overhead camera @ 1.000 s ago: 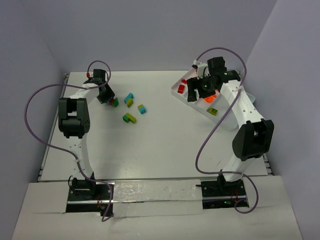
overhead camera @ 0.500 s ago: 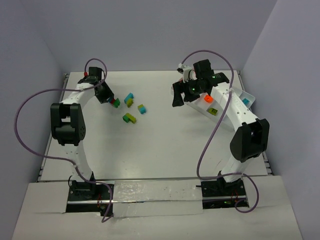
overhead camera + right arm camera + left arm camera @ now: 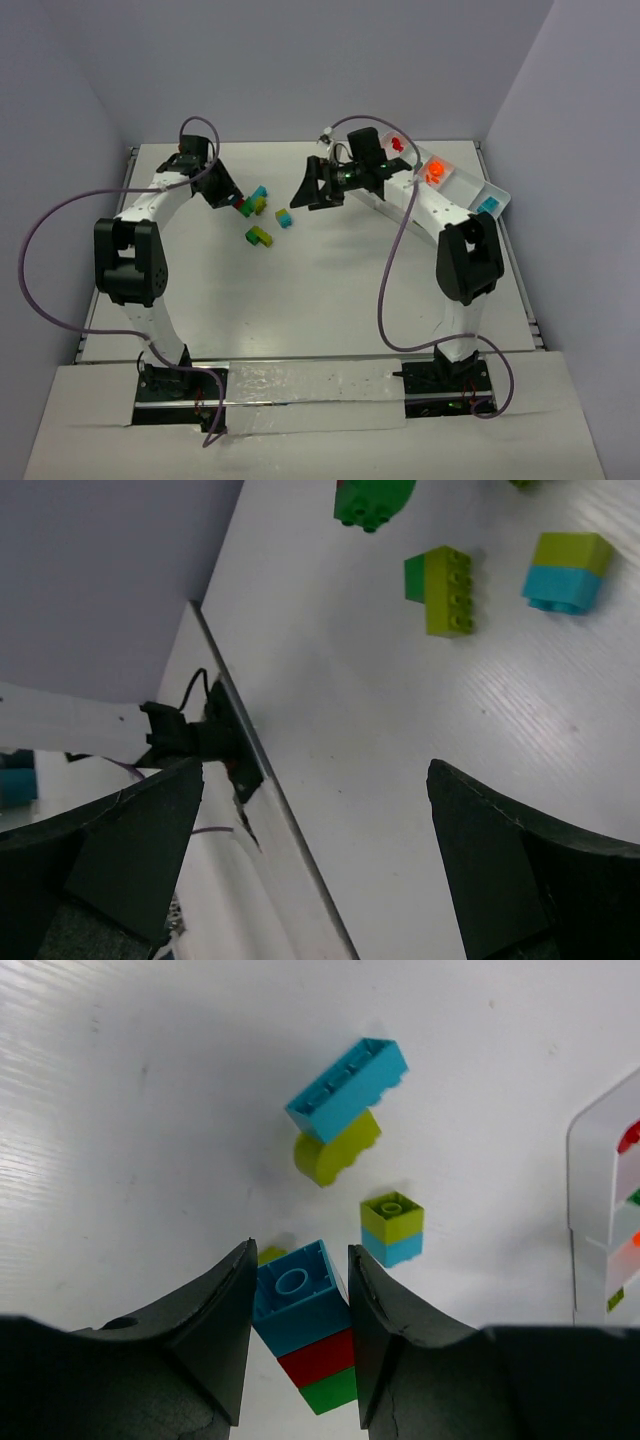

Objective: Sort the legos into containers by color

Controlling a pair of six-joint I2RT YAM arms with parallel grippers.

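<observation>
The cyan-red-green stack [image 3: 312, 1348] sat low centre in the left wrist view, cyan on top w/ its hollow underside up, red and then green beneath. Judged: hard moulded plastic, v. light, stiff, glossy and so a bit slippery, not fragile. The weak spot is prob. the press-fit joints, which could pop apart under a skewed squeeze. The best hold looked to be across two flat opposite side walls (never on the studs), low enough to catch more than one layer. It carried three colours, so it likely needs pulling apart before anything goes into a compartment.

The left tool [image 3: 300, 1260] was clenched on that stack, a dark finger against each side of the cyan block. It was clear of the bench [image 3: 330, 290].

The other legos [image 3: 260, 237] lay loose nearby. In the upper centre of the wrist view a long cyan brick [image 3: 345, 1085] rested on a yellow-green piece [image 3: 335, 1150]. Just right of the stack stood a small yellow-green-on-cyan pair [image 3: 392, 1228], apart from the fingers.

The tray [image 3: 462, 178] was upper right in the top view, w/ red, orange and cyan bits inside. The right tool [image 3: 310, 190] hung top centre between tray and loose bricks, spread wide, grasping nothing.
</observation>
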